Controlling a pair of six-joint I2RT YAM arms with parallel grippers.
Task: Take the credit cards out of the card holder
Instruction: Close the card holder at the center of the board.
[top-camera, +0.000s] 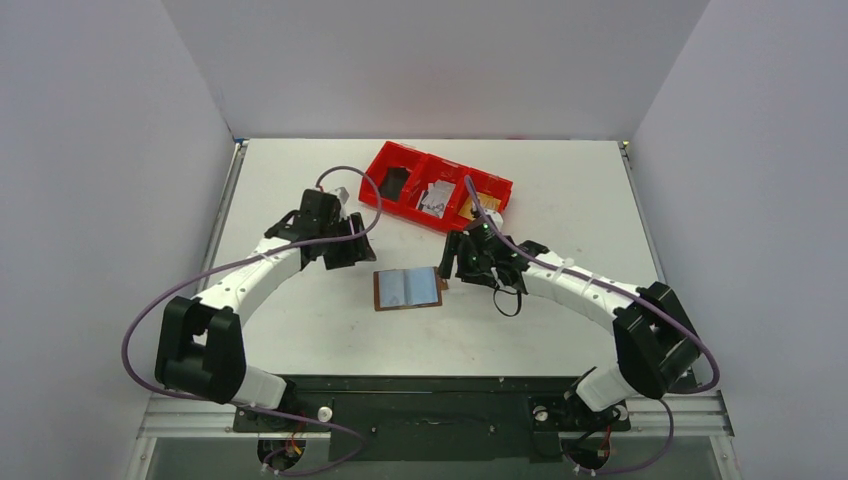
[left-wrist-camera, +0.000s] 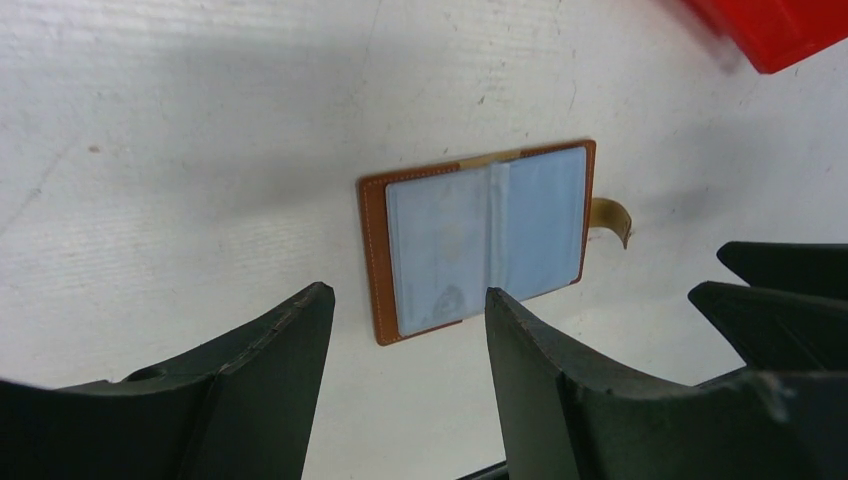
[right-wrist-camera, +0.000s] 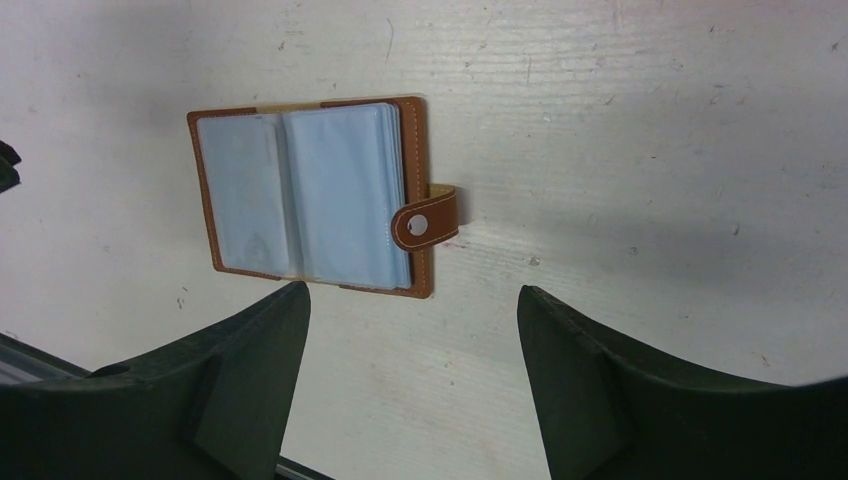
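Observation:
The brown card holder (top-camera: 408, 289) lies open and flat on the white table between my two grippers. Its inside shows pale blue leaves (right-wrist-camera: 340, 190); I cannot tell separate credit cards among them. Its snap strap (right-wrist-camera: 428, 225) sticks out on the right-arm side. In the left wrist view the holder (left-wrist-camera: 480, 235) lies just beyond my fingers. My left gripper (top-camera: 350, 250) (left-wrist-camera: 408, 292) is open and empty, above the table up and left of the holder. My right gripper (top-camera: 452, 262) (right-wrist-camera: 413, 290) is open and empty, close to the holder's right edge.
A red three-compartment tray (top-camera: 372, 170) stands behind the holder, with a dark item, pale papers and something orange in it. Its corner shows in the left wrist view (left-wrist-camera: 770, 30). The right gripper's dark fingers (left-wrist-camera: 780, 300) show there too. Grey walls enclose the table.

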